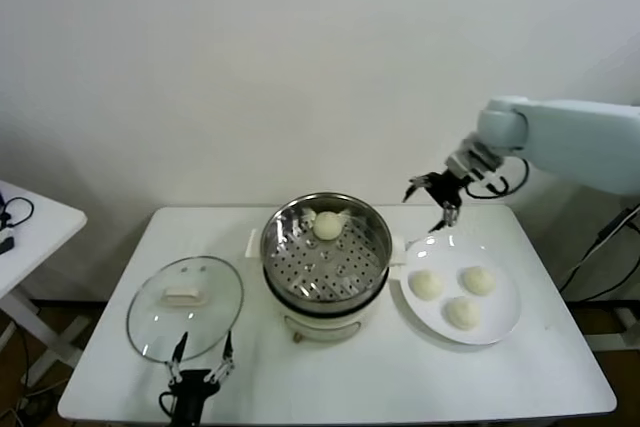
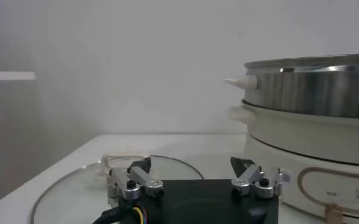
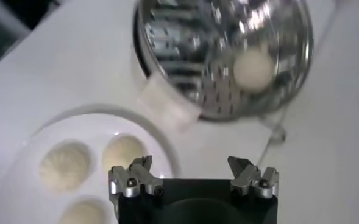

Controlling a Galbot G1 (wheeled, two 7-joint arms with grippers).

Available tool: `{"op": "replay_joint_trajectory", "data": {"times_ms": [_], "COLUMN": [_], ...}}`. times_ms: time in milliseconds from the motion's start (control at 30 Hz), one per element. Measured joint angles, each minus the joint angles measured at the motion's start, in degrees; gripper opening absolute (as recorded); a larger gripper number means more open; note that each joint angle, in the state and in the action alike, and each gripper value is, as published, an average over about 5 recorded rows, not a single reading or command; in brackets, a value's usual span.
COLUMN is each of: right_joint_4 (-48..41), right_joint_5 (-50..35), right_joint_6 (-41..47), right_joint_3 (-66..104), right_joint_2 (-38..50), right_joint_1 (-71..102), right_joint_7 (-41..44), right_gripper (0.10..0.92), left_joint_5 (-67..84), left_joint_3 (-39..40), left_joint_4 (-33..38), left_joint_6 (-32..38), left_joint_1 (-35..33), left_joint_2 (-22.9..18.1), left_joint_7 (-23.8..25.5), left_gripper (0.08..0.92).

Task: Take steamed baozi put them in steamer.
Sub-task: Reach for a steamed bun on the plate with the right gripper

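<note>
The right gripper (image 1: 441, 196) is held in the air above the far edge of the white plate (image 1: 505, 317), between the plate and the steamer (image 1: 325, 250). Its fingers (image 3: 131, 177) are spread apart and nothing is held between them. Seen from its wrist camera, the right gripper (image 3: 192, 175) hangs over the bare table (image 3: 325, 122) beside the plate (image 3: 21, 152), with the steamer (image 3: 222, 52) farther ahead of it.

Three buns lie on the plate below and just in front of this gripper: one (image 1: 426, 284) nearest the steamer, one (image 1: 478, 280) beside it, and one (image 1: 462, 313) closest to the table's near edge. They sit close together without clearly touching. A fourth bun (image 1: 328, 225) rests inside the steamer, on the perforated floor at the far side, well away from the gripper. In the right wrist view this bun (image 3: 253, 68) is seen against the shiny inner wall, and the plate's buns (image 3: 64, 165) are seen under the gripper's left finger.

The left gripper (image 1: 203, 357) is parked low at the near edge of the table (image 1: 100, 367), its fingers spread and empty, just at the near rim of the glass lid (image 1: 185, 309). From its wrist camera, the left gripper (image 2: 196, 180) is seen over the lid (image 2: 69, 192), with the steamer (image 2: 313, 85) on its white cooker base (image 2: 307, 155) off to one side.
</note>
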State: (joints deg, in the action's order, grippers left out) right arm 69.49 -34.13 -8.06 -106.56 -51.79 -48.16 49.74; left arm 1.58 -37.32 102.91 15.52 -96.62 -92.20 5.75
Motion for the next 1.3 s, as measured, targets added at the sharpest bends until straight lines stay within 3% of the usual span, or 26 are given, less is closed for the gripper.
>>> {"op": "replay_joint_trajectory", "data": {"times_ms": [200,467,1300], "right_joint_4": [0.78,-0.49,-4.7], "right_joint_5": [-1.37,-1.62,4.2], "right_joint_6": [11.13,18.39,24.9], "right_joint_3": [1.64,5.94,12.96], "right_joint_2": [1.0,0.43,-2.04], "right_joint_1": [4.1,11.34,23.52], "right_joint_7": [-1.01,-1.45,-3.5], "right_gripper": [0.823,0.823,0.821], "left_joint_5": [-0.3,-1.09,-1.56], "left_joint_3": [-0.35,-0.41,-0.58], "left_joint_4": [-0.47,-1.0,-2.08], "left_joint_6": [0.28,0.47,1.47], "left_joint_1": [-0.14,-0.41,-0.38], "left_joint_2": [0.0,0.0,0.0], "left_joint_7": [-0.11,-0.18,-0.2], "left_gripper": [0.823,0.823,0.823]}}
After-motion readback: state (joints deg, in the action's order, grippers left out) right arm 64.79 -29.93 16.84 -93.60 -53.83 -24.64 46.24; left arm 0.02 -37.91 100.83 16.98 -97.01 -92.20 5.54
